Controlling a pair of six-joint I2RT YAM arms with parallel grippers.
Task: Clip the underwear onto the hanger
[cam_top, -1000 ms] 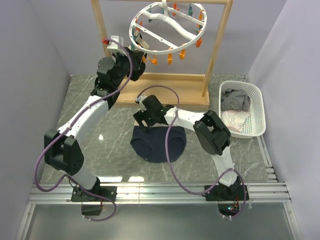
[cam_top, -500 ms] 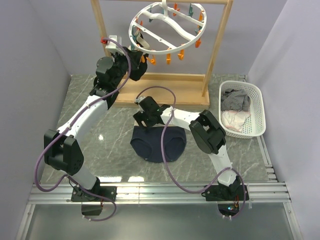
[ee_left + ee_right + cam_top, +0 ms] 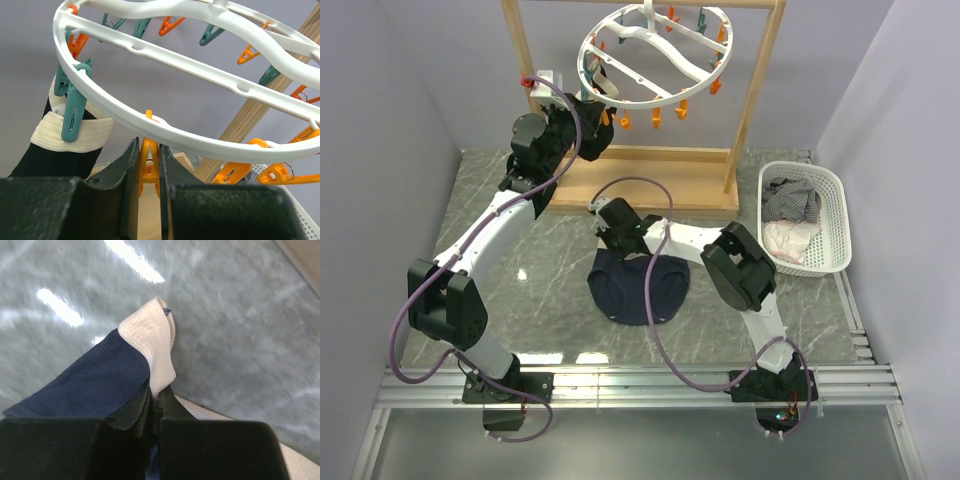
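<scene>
Evidently the step in hand is the pick-up and carry: the right gripper [image 3: 156,401] has its jaws nearly together on a fold of the cream waistband [image 3: 150,340] of the navy underwear [image 3: 95,377], while most of the garment lies spread on the marble table [image 3: 510,250], in front of the wooden rack frame [image 3: 525,70]. High on that frame hangs the hanger [image 3: 588,50]. The left gripper [image 3: 148,154] is up at its near rim, with its fingers [image 3: 127,160] pressed narrowly on either side of an orange clip [image 3: 148,172].

As I judge it, the next move calls for the right arm to lift the waistband to that clip, which the left must squeeze open and then release onto the fabric. The climb is long and the grip is on one small fold, so the cloth could slip or trail.

Only the overhead view shows how well apart the underwear [image 3: 635,290] and the ring are. Only the left wrist view shows the clip between the fingers, though not whether its mouth is open. It also shows a dark garment with a cream band [image 3: 70,135] pinned by a teal clip [image 3: 74,117] just beside it. Only the right wrist view shows that the pinch is on the waistband, near its corner.
</scene>
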